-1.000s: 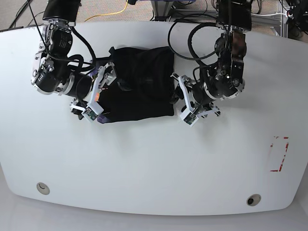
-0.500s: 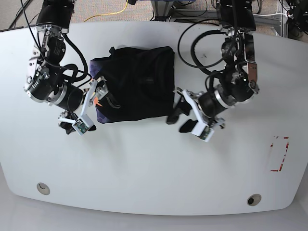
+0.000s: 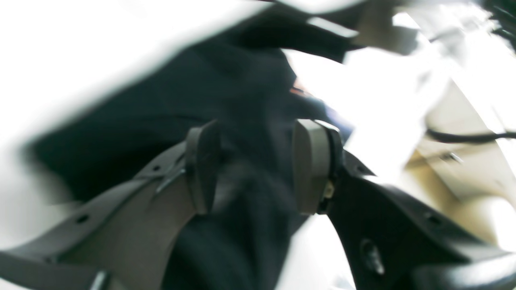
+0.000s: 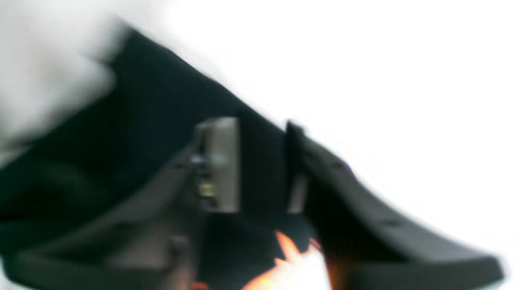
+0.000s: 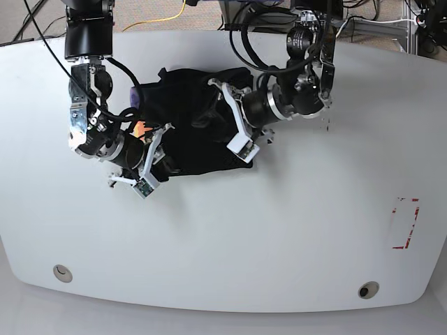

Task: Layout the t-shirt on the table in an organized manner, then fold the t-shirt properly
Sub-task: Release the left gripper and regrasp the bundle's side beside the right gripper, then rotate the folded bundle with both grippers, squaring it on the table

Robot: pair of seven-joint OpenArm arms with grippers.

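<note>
The near half of the surface (image 5: 223, 251) lies bare and white, out to its rounded near edge; a small round hole (image 5: 62, 273) sits by the near left corner in the base view, another (image 5: 367, 289) by the near right, and a red tape mark (image 5: 405, 223) lies toward the right edge; open room runs wide on the right side and in front of the cloth. Farther in, the t-shirt (image 5: 202, 105) lies as a bunched black block left of centre, its near edge fairly straight, its far edge short of the surface's far rim; a spot of orange print and a purple patch show at its left edge. The right gripper (image 5: 150, 157) sits at the shirt's near left corner; the right wrist view, blurred, shows black cloth between its narrowly parted fingers (image 4: 219, 165), which are still closing above the fabric, orange print just below. The left gripper (image 5: 234, 118) reaches over the shirt's right side; its wrist view shows dark cloth running between its fingers (image 3: 312, 165), about half apart above it, holding nothing. Beyond the far rim lie cables and a yellow cord (image 5: 167, 17).
</note>
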